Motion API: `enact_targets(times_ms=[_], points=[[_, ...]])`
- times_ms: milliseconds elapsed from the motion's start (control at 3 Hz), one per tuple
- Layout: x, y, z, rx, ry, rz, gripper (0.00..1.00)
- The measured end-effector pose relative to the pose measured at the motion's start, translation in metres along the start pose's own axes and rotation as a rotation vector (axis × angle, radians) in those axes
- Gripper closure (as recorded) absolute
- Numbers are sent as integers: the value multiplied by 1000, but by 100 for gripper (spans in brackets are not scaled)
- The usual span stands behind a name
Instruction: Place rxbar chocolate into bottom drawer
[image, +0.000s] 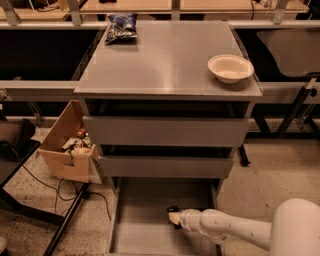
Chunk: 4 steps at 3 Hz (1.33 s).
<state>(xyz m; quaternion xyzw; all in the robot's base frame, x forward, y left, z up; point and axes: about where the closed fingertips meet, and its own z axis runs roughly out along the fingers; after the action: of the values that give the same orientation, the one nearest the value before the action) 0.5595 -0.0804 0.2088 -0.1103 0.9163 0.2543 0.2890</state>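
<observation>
Grey desk (165, 65) with three drawers; the upper two are shut. Bottom drawer (142, 212) is pulled out, floor exposed. White arm (235, 229) reaches in from the lower right. Cardboard box (65, 150) sits on the floor left of the desk. Bowl (230, 67) is at the desk's right edge, snack bag (121, 27) at its far left corner. Gripper (173, 218) is low over the drawer floor, right of centre. Jaws: cannot tell whether apart or together. Bar (173, 209): a small dark piece at the gripper tip, inside the drawer.
</observation>
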Motion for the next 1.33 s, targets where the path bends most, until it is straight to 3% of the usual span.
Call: enact_targets(times_ms=[333,667,1000,1333], points=[[0,0,0,0,0,0,58],[1,1,1,-3,2,0,27],[1,1,2,-6,5,0,4],[2,16,-1,-24,41,-44,0]])
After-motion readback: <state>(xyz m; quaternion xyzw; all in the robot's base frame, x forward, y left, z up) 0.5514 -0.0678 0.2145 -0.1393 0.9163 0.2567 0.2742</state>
